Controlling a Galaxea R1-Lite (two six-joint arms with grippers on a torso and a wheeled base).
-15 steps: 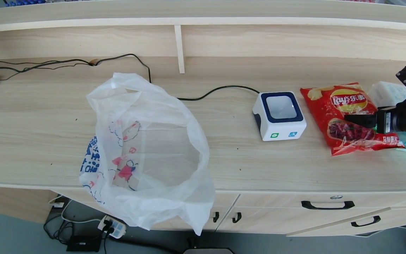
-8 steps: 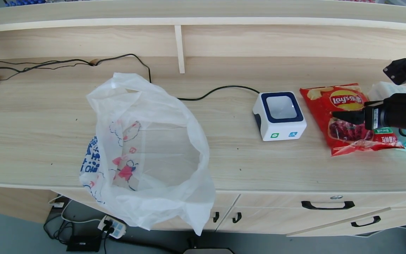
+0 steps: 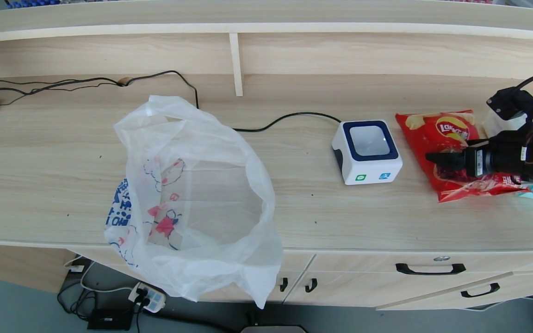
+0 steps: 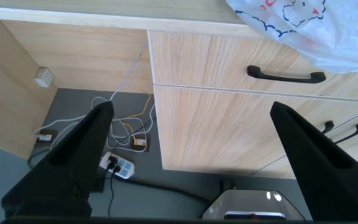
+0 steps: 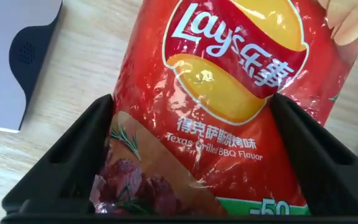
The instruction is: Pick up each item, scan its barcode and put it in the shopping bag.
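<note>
Your shopping bag (image 3: 192, 194) gapes at 9 o'clock; right gripper (image 3: 435, 159), jaws apart, has slid farther over the chips bag (image 3: 433, 134) at 3 o'clock.

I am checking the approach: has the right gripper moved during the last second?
Yes. The right gripper has moved to the robot's left across the chips, closer to the scanner, which stayed in place.
</note>
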